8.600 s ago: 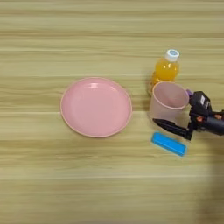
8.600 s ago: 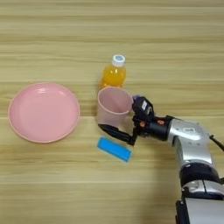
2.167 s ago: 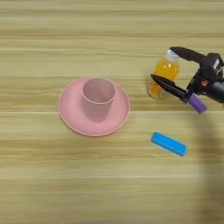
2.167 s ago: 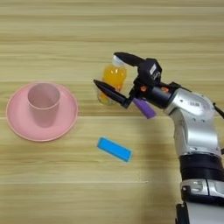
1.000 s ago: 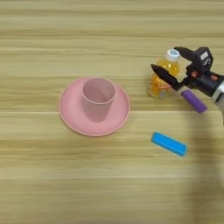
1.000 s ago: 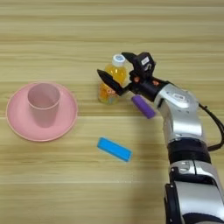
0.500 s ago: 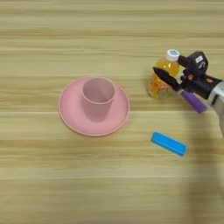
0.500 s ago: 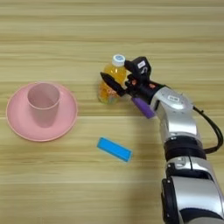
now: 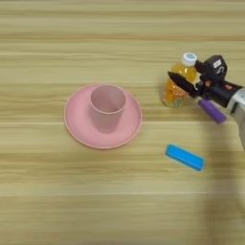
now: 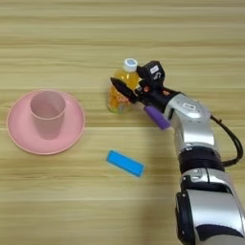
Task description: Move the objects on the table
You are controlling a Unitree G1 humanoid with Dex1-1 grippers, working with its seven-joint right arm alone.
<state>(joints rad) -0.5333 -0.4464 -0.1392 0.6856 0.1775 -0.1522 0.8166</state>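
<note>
Right gripper (image 10: 125,86) fingers around the juice bottle (image 9: 176,85), seemingly closed on it, contact not clear | bottle upright on table (image 9: 57,191) | pink cup (image 9: 107,107) upright on pink plate (image 9: 76,129) | blue block (image 9: 184,157) nearer, apart | purple stick (image 10: 157,117) beside gripper

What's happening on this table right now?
The robot's right gripper is at the small orange-juice bottle, which stands upright on the wooden table; one black finger crosses the front of it, with the fingers on either side. The pink cup stands upright on the pink plate to the left. A flat blue block lies in front of the bottle, and a purple stick lies beside the gripper.
</note>
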